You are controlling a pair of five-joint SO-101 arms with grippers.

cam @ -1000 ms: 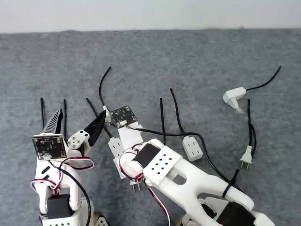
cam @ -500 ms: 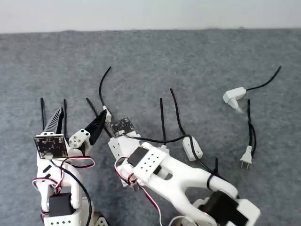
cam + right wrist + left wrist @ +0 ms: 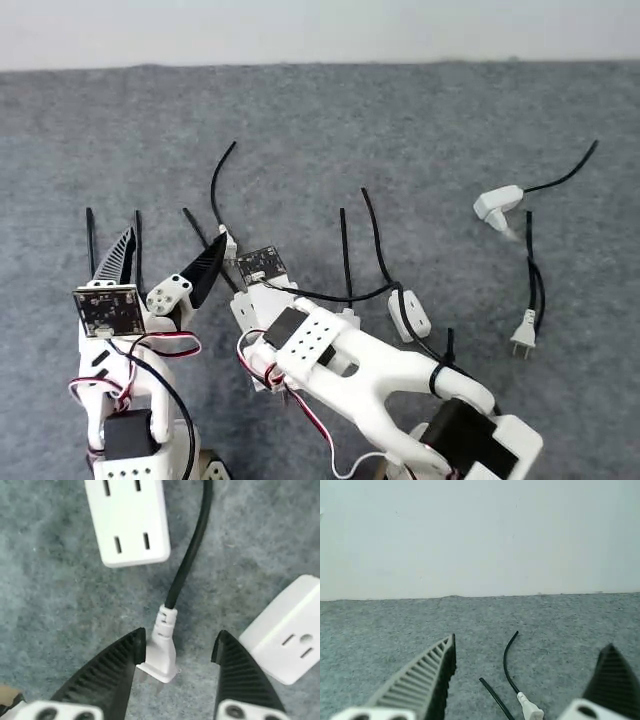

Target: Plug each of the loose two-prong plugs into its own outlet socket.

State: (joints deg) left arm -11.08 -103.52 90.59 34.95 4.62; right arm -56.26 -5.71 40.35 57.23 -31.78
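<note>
Left arm at 7 o'clock in the high view, upright, wrist tipped forward, left gripper (image 3: 160, 262) hanging above the grey felt-like table cover (image 3: 400, 120). Its black ribbed jaws are spread wide with nothing between them. Just past one fingertip, at 9 o'clock of centre, a small white plug on a curved black cord (image 3: 529, 711) lies flat on the cover

Right arm based at 5 o'clock, laid low and stretched toward centre, wrist bent down. Right gripper (image 3: 180, 636) points straight down, jaws apart, straddling a white flat two-prong plug with black cord (image 3: 161, 656) lying on the cover. One black finger (image 3: 125, 655) is just beside the plug body, cannot tell if touching; the other finger is apart from it. Long white plastic outlet strip (image 3: 127, 520) lies near, beside the plug's cord. White cube outlet block (image 3: 287, 630) sits beside the other finger

White outlet tap on a black cord (image 3: 408, 315) at 5 o'clock of centre, beside the right arm. White angled plug (image 3: 497, 205) at 2 o'clock and another white two-prong plug (image 3: 523, 335) at 4 o'clock, both loose, well apart from both grippers
</note>
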